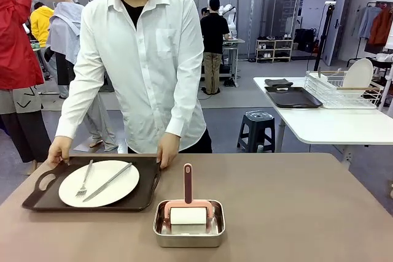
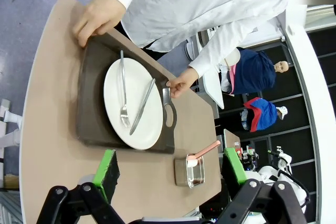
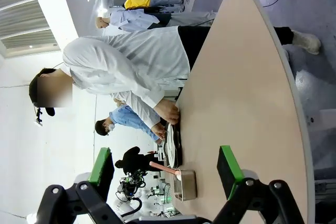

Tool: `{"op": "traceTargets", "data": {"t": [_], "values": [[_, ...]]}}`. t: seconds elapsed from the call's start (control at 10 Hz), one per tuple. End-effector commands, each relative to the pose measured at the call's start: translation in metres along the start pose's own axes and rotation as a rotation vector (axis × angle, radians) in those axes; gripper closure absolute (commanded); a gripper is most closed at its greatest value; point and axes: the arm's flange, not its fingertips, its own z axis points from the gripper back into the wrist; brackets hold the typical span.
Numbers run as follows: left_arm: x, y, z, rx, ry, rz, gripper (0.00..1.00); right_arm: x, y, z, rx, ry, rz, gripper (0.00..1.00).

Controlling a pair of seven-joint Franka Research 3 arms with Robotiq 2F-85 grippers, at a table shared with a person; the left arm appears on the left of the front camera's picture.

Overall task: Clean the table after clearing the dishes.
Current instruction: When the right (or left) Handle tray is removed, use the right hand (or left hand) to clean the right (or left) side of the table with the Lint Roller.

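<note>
Left pincer [image 2: 170,153] splayed, taupe table [image 2: 52,129], grey floor [image 1: 233,99]

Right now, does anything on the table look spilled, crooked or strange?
Nothing stands out. The plate lies flat in the tray, fork and knife on it; the person's hands hold the tray's ends. The roller stands in the steel pan. The table shows no spill.

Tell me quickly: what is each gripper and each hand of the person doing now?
Left gripper: open, empty.
Right gripper: open, empty.
Person's right hand: holding the tray by its edge.
Person's left hand: holding the tray's edge too.
</note>
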Motion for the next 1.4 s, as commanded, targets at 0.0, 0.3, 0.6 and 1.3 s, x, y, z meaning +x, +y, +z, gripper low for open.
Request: {"op": "traceTargets", "data": {"t": [0.0, 0.3, 0.6, 1.3], "values": [[-0.002, -0.001, 0.005, -0.012, 0.003, -0.013, 0.00, -0.004, -0.004, -0.019, -0.001, 0.037, 0.046, 0.00], [-0.002, -0.001, 0.005, -0.012, 0.003, -0.013, 0.00, 0.000, 0.000, 0.000, 0.000, 0.000, 0.000, 0.00], [-0.002, -0.001, 0.005, -0.012, 0.003, -0.013, 0.00, 0.000, 0.000, 0.000, 0.000, 0.000, 0.000, 0.00], [-0.002, -0.001, 0.005, -0.012, 0.003, -0.013, 0.00, 0.000, 0.000, 0.000, 0.000, 0.000, 0.000, 0.00]]}}
